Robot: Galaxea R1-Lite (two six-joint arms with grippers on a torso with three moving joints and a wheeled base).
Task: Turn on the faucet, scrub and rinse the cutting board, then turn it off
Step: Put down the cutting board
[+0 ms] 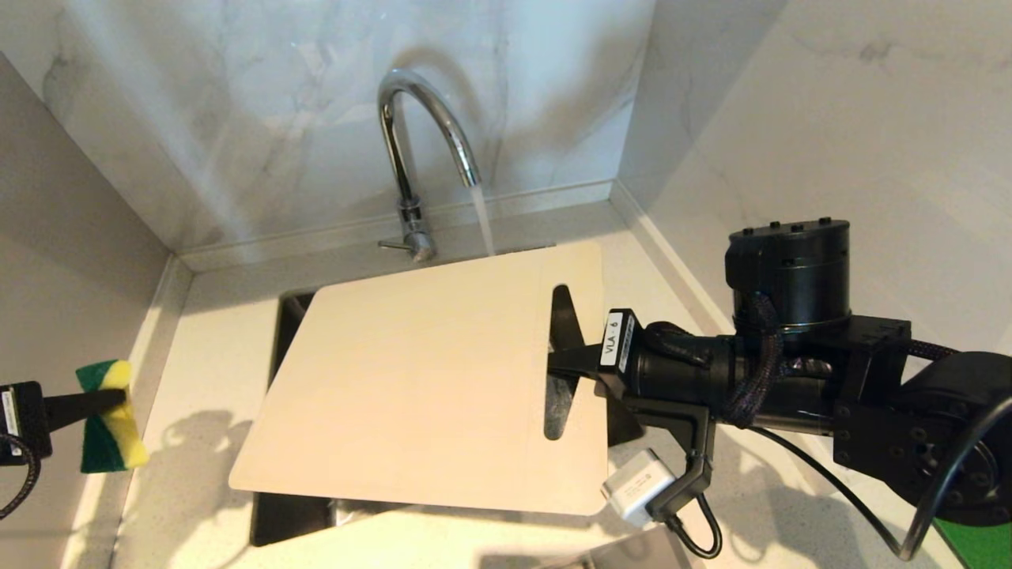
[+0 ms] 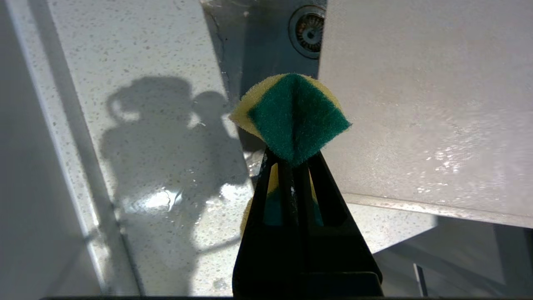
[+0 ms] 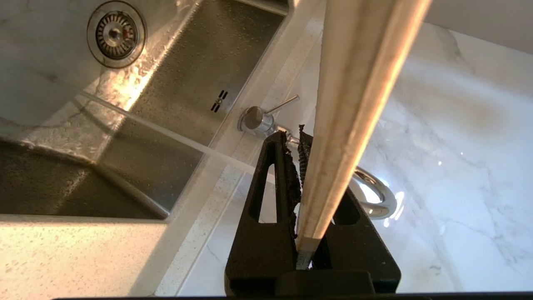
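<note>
right end effector pinches thin beige cutting board; left end effector clamps spongy scrubber

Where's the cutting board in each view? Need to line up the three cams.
Head: cutting board fills the centre, over the sink, its slot end held by the right gripper.
Left wrist: its pale wet face fills the upper right, beyond the sponge.
Right wrist: seen edge-on, a strip rising from the jaws.
Shared landmark: the sink drain in both wrist views; the faucet in the head and right wrist views.

Cutting board in front of running faucet
</note>
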